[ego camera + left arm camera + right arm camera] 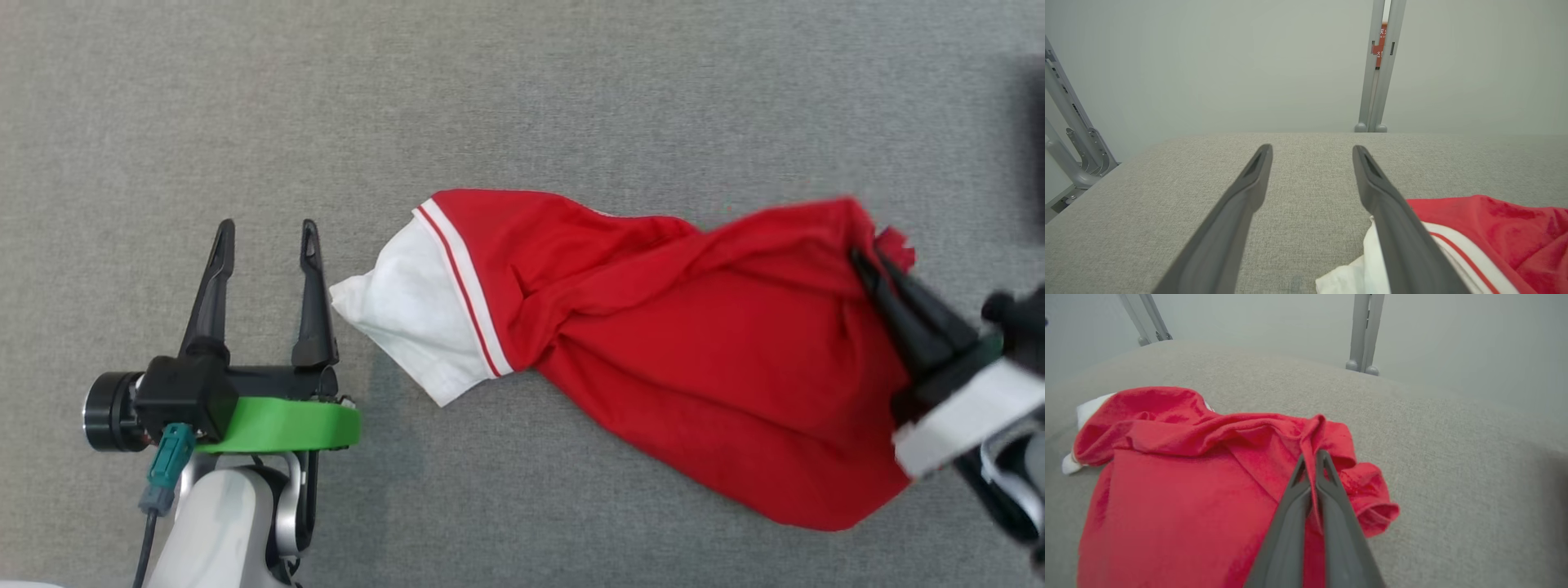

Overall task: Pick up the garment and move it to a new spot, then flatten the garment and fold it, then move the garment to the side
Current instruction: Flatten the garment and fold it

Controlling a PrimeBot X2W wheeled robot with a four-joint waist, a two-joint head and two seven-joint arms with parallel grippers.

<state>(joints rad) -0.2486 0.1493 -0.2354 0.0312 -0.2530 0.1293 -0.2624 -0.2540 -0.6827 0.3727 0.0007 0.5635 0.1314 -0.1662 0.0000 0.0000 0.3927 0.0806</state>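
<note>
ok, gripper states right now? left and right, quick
Left gripper: open, holding nothing.
Right gripper: fingers shut on the garment, at its red edge.

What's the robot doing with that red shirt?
It is grabbing it. The right gripper is shut on a pinch of red cloth at one end of the shirt. The left gripper is open and holds nothing, just beside the white sleeve at the other end. The shirt lies bunched and twisted on the grey table, not yet flat or folded.
</note>
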